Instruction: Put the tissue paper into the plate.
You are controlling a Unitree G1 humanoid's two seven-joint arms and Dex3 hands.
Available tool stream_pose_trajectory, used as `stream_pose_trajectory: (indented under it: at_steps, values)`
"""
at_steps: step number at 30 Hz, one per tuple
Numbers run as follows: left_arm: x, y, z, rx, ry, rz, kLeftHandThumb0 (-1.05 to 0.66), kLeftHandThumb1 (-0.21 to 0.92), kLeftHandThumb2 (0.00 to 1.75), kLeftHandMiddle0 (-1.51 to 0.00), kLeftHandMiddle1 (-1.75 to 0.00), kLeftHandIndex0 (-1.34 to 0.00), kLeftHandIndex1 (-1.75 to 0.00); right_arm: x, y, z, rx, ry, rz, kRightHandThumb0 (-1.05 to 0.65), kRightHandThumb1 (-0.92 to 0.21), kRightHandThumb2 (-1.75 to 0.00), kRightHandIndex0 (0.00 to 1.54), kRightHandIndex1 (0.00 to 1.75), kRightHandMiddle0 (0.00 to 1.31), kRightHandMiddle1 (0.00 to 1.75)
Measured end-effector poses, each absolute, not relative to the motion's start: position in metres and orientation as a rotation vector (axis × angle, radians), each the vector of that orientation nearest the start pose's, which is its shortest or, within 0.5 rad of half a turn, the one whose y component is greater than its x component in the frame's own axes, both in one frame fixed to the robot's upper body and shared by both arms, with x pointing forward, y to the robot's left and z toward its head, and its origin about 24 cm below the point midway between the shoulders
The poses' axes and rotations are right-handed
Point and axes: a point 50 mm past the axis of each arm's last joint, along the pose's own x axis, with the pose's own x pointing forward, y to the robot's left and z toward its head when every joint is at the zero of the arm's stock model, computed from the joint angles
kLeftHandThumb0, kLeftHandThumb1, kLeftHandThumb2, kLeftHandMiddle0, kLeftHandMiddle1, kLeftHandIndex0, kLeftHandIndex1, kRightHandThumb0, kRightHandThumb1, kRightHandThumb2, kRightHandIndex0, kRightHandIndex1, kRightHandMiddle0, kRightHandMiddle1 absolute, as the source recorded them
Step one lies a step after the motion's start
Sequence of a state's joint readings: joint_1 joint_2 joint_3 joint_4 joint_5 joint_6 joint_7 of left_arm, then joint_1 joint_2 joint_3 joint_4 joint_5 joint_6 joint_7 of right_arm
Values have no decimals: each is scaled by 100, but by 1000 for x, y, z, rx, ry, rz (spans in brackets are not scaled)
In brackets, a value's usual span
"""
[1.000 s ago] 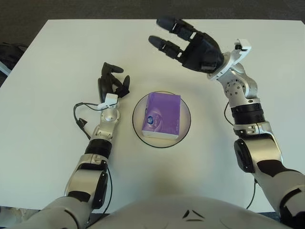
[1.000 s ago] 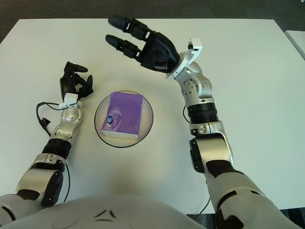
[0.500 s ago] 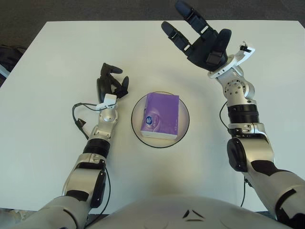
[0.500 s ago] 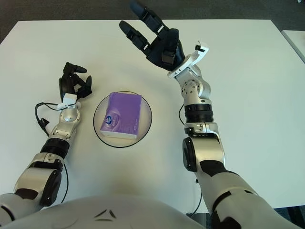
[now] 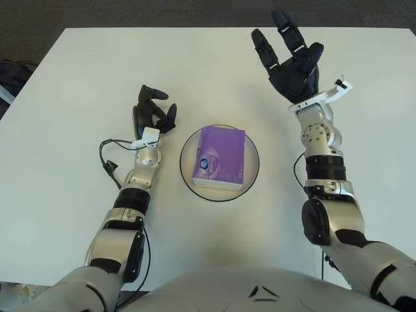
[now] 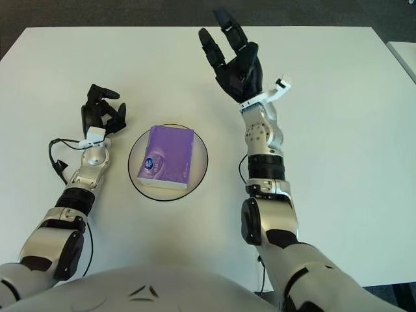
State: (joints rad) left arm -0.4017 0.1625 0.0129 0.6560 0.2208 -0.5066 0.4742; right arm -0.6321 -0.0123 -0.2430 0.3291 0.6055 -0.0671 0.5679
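White table (image 5: 78, 71) – purple tissue pack (image 5: 220, 158) in plate (image 5: 252, 170), right hand (image 5: 294, 62) fingers spread, left hand (image 5: 151, 115) curled empty

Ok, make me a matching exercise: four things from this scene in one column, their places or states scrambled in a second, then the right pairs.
Things:
1. tissue pack
2. plate
3. left hand
4. right hand

Places or states:
A. raised over the table's far side, fingers spread, holding nothing
B. lying inside the plate
C. low on the table just left of the plate, fingers curled, holding nothing
D. on the white table between the two arms, holding the purple pack

Pairs: 1-B, 2-D, 3-C, 4-A
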Motion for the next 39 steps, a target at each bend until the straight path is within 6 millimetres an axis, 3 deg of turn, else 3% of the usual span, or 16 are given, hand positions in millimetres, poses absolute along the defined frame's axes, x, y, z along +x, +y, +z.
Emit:
stream_pose_trajectory:
  at_steps: [10, 19, 39]
  values:
    - [315, 182, 58, 301, -323, 330, -39, 66, 84, -76, -175, -38, -171, 329, -143, 133, 492, -538, 254, -67, -92, -70, 34, 7, 0, 83]
    - [315, 182, 59, 295, -322, 326, -39, 66, 84, -77, -175, -39, -170, 319, -140, 118, 427, -534, 84, -65, -92, -68, 37, 8, 0, 90]
    - [315, 181, 59, 290, -326, 315, -39, 66, 84, -79, -175, -38, -171, 315, -132, 77, 281, -371, -20, -58, -92, -67, 42, 10, 0, 88]
